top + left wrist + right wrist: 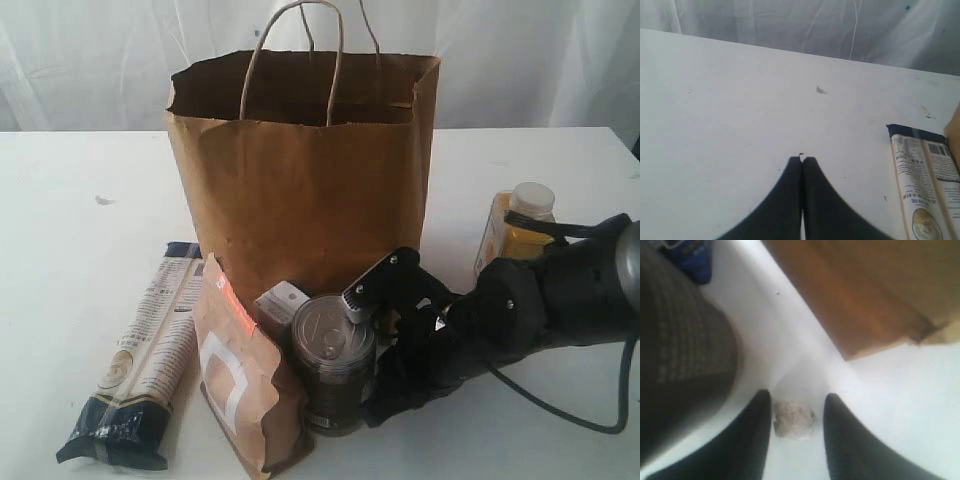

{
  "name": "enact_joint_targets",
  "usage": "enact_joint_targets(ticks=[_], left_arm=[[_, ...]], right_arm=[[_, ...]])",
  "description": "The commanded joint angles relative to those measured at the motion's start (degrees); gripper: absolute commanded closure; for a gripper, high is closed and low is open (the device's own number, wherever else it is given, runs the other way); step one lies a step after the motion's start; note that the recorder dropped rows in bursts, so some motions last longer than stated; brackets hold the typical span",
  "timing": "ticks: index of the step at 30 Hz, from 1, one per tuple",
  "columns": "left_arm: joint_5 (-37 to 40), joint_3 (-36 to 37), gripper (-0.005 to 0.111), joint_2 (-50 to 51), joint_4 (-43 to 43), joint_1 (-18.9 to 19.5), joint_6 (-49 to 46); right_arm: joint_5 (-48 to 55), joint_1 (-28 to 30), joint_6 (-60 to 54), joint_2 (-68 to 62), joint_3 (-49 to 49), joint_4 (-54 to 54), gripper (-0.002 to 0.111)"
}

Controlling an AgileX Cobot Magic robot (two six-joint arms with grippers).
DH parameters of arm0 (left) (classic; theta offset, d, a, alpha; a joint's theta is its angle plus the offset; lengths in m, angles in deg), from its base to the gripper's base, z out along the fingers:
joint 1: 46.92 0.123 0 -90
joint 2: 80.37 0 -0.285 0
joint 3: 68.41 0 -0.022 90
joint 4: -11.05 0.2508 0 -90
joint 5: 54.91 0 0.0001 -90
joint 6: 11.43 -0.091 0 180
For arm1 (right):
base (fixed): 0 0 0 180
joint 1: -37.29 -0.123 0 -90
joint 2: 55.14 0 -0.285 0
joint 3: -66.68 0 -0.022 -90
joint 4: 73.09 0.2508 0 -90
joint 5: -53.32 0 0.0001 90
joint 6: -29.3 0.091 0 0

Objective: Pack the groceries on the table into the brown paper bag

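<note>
The pull-tab can (333,365) stands upright on the table (80,230), in front of the brown paper bag (300,190). The right gripper (388,345), fingers apart, sits just beside it. The left gripper (802,165) is pressed together, far off.

Ahead of your right gripper (799,399): tall brown kraft-paper bag (300,200), matt & creased. Beside it: round pull-tab can (333,335) w/ shiny metal lid. White tabletop (60,200): smooth, matt.
</note>
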Motion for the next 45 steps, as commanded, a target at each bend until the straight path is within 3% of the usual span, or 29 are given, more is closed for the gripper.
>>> enact_joint_targets(ticks=[1, 9, 19, 24, 33, 40, 45], left_arm=[[-0.18, 0.24, 0.107, -0.25, -0.07, -0.42, 0.15], [-0.18, 0.24, 0.107, -0.25, -0.07, -0.42, 0.15], [-0.18, 0.24, 0.107, -0.25, -0.07, -0.42, 0.15], [-0.18, 0.24, 0.107, -0.25, -0.07, -0.42, 0.15], [-0.18, 0.24, 0.107, -0.25, -0.07, -0.42, 0.15], [-0.18, 0.24, 0.107, -0.25, -0.07, -0.42, 0.15], [-0.18, 0.24, 0.107, -0.25, -0.07, -0.42, 0.15]], right_arm=[[0.58, -0.22, 0.30, -0.21, 0.06, -0.10, 0.089], [7.56, -0.22, 0.33, 4.10, 0.06, 0.41, 0.108], [18.95, -0.22, 3.98, 24.75, 0.06, 0.29, 0.108], [19.90, -0.22, 8.21, 39.89, 7.44, -0.49, 0.108], [23.56, 5.29, 12.78, 28.62, 32.28, -6.29, 0.108], [25.46, 6.24, 15.16, 18.41, 38.84, -6.29, 0.107], [25.00, 6.24, 15.82, 14.67, 39.63, -6.43, 0.088]])
